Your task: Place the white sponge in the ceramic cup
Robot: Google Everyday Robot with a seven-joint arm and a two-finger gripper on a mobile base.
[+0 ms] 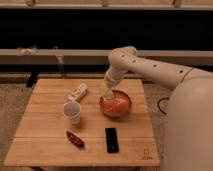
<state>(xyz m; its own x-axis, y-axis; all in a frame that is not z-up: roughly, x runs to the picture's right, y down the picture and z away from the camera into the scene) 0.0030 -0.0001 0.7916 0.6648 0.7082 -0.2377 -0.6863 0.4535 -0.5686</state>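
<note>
Angling down, gripper (pixel 107 92) over orange bowl (pixel 118 115)

The gripper (pixel 108 93) hangs at the left rim of the orange bowl (pixel 118 114) on the wooden bench (pixel 45 125). The white cup (pixel 72 111) stands left of the bowl, apart from it. A white bar (pixel 78 92) lies behind the cup.

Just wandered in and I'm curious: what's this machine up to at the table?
A robot arm reaches from the right over the wooden table; its gripper hangs at the left rim of the round orange-red bowl. The small white ceramic cup stands upright further left, apart from it. Whether the gripper holds the white sponge cannot be told. A flat white bar, a small red object and a black slab lie nearby.
</note>
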